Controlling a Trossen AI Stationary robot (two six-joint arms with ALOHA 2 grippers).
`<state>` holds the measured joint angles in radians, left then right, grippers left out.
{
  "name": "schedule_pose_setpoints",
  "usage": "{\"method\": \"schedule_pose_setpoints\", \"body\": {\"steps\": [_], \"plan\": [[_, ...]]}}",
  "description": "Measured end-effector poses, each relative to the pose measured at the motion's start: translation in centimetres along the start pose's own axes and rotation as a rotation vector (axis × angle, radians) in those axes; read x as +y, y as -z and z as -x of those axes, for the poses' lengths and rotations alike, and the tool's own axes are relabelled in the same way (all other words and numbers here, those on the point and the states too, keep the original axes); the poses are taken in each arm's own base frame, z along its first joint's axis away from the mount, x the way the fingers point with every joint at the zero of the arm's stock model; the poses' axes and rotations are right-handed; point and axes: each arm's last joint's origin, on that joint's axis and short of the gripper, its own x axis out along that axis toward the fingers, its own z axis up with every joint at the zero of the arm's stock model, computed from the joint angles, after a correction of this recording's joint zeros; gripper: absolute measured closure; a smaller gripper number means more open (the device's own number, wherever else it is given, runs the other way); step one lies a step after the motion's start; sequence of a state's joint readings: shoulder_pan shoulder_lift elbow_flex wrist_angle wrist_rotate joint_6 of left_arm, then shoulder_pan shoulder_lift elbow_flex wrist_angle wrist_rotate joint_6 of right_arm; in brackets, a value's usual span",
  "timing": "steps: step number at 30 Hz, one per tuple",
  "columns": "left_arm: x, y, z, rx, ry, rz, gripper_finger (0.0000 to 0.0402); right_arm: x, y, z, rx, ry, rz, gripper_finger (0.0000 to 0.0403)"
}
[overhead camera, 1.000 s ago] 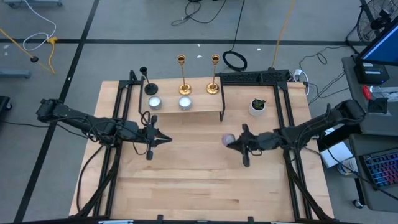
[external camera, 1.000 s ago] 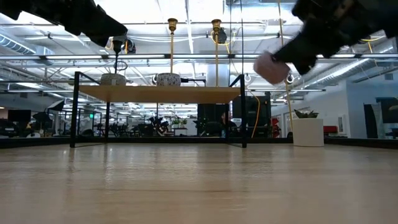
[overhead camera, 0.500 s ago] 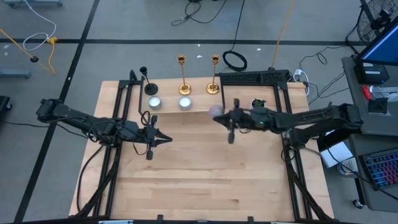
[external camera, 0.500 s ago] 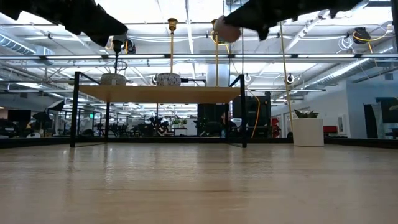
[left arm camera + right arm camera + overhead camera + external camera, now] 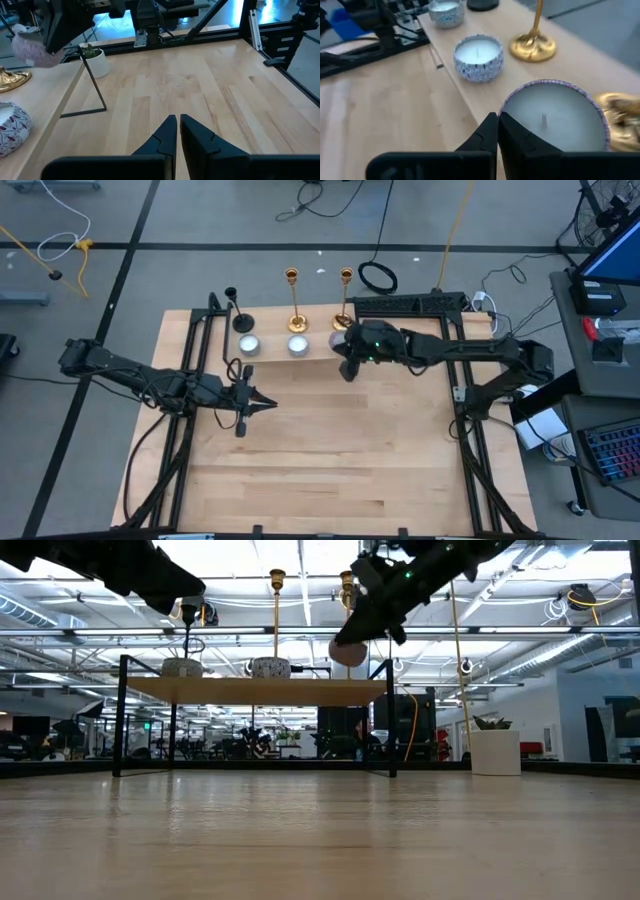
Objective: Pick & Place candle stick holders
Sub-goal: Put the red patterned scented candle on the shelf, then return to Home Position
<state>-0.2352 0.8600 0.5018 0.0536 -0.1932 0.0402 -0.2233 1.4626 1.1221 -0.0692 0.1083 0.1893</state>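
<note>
Right gripper [image 5: 343, 352] clamped — apparently — on a candle tin [image 5: 553, 116] over the shelf [image 5: 270, 352]; left gripper [image 5: 262, 406] closed, idle.

Gold holders [image 5: 343, 302] and candles [image 5: 297, 345] crowd the shelf [image 5: 300, 358], broad bare tabletop [image 5: 330, 450] in front

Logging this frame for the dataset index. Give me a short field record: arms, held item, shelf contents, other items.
right gripper: over the shelf's right end, shut on the pink-rimmed candle, beside the right gold holder
left gripper: shut, empty, above the table, left of centre
shelf: raised wooden board on a black frame
gold holders: two, upright on the shelf, left gold holder and right gold holder
black holder: upright, at the shelf's left end
patterned candles: two on the shelf, and
potted plant: on the table, right of the shelf
</note>
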Motion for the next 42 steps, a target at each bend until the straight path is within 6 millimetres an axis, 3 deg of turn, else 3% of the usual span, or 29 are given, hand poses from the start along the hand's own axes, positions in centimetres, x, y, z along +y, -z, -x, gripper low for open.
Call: {"method": "schedule_pose_setpoints", "body": {"steps": [12, 27, 42], "plan": [[0.0, 0.1, 0.0, 0.006, 0.001, -0.001, 0.0371, -2.1, 0.5, -0.9, 0.074, -0.007, -0.092, 0.04], [0.0, 0.1, 0.0, 0.006, 0.001, -0.001, 0.0371, -2.3, 1.1, -1.0, 0.082, -0.007, -0.017, 0.038], [0.0, 0.0, 0.0, 0.003, 0.0, 0.019, 0.0371, -2.2, 0.5, -0.8, 0.029, -0.017, 0.102, 0.0285]]}}
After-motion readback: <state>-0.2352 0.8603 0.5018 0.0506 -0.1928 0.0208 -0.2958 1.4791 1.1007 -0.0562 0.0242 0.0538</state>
